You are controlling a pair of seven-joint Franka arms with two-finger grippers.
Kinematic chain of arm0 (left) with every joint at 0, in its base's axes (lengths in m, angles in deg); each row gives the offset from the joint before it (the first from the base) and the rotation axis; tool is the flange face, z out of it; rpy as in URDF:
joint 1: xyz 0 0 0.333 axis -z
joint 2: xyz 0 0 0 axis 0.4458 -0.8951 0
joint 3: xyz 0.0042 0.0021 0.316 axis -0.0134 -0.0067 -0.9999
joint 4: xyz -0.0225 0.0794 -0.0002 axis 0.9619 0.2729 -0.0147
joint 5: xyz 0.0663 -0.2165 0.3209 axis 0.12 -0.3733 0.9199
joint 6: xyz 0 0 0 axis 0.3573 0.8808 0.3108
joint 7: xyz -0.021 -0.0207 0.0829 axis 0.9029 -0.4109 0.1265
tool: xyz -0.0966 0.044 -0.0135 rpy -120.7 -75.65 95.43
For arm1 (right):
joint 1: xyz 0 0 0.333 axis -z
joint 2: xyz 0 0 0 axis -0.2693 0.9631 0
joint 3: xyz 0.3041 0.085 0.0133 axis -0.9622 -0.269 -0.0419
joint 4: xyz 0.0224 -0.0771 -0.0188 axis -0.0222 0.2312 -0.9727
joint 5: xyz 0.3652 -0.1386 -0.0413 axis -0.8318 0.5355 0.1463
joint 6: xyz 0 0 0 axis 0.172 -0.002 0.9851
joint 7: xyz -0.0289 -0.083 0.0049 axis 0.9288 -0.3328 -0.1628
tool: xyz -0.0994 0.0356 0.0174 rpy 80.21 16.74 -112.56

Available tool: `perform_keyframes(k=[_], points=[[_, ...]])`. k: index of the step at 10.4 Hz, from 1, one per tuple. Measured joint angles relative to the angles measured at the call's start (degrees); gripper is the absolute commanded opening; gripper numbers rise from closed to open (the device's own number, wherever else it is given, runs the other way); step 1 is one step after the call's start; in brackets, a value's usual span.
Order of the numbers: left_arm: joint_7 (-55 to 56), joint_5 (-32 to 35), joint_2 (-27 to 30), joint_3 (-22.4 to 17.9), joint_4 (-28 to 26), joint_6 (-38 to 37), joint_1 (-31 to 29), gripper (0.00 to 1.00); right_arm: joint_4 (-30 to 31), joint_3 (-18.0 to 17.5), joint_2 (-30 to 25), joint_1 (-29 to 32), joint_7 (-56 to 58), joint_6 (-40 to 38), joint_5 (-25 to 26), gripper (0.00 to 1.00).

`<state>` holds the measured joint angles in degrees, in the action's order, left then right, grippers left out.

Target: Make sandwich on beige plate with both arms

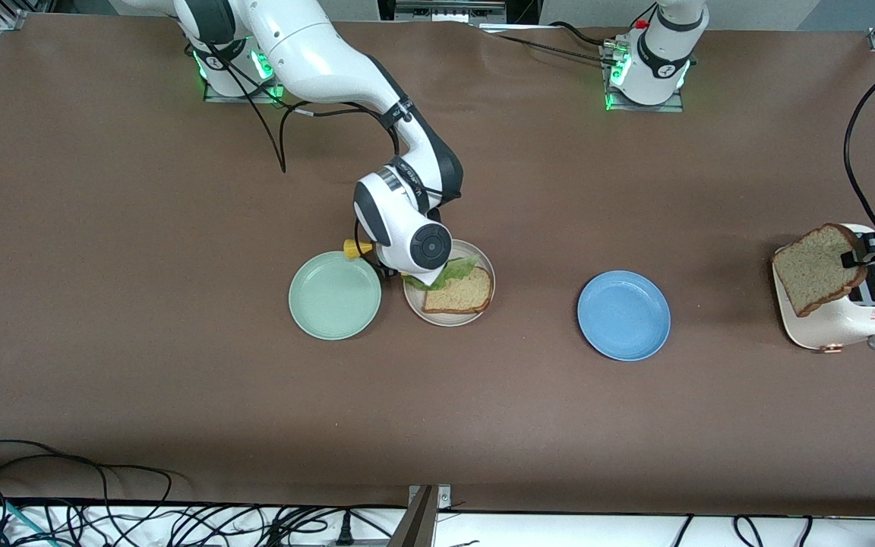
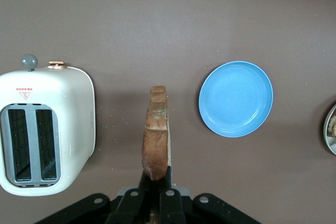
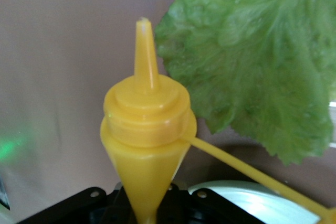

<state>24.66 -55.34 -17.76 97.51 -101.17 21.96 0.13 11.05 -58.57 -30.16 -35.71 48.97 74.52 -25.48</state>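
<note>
On the beige plate (image 1: 449, 320) lies one bread slice (image 1: 460, 292) with a green lettuce leaf (image 1: 458, 267) partly over its edge toward the robots' bases. My right gripper (image 3: 149, 205) is shut on a yellow squeeze bottle (image 3: 147, 129), whose nozzle points out beside the lettuce (image 3: 252, 61). From the front the right wrist hides the fingers, and the bottle's wide rear part shows, at the mint green plate's edge. A second bread slice (image 1: 817, 267) hangs over the toaster (image 1: 848, 319). My left gripper (image 1: 859, 254) is shut on its edge (image 2: 156, 145).
A mint green plate (image 1: 335, 295) sits beside the beige plate toward the right arm's end. A blue plate (image 1: 623, 314) lies between the beige plate and the white toaster (image 2: 47, 124). Cables run along the table edge nearest the front camera.
</note>
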Motion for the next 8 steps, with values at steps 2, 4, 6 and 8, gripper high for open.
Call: perform_keyframes(k=[2,4,6,8], points=[[0.0,0.0,0.0,0.07,0.03,0.0,0.04,0.0,-0.71,0.08,-0.26,0.28,-0.07,-0.01,-0.05,0.0],[0.0,0.0,0.0,0.13,0.05,-0.02,0.11,0.0,-1.09,0.28,-1.34,0.97,-0.14,-0.04,-0.09,0.0],[0.0,0.0,0.0,0.15,0.06,-0.02,0.14,0.0,-1.0,0.38,-3.18,2.36,-0.58,-0.25,-0.62,0.0],[0.0,0.0,0.0,0.17,0.07,-0.03,0.17,0.0,0.11,0.5,-5.92,4.04,-1.69,-0.05,-1.65,0.0]])
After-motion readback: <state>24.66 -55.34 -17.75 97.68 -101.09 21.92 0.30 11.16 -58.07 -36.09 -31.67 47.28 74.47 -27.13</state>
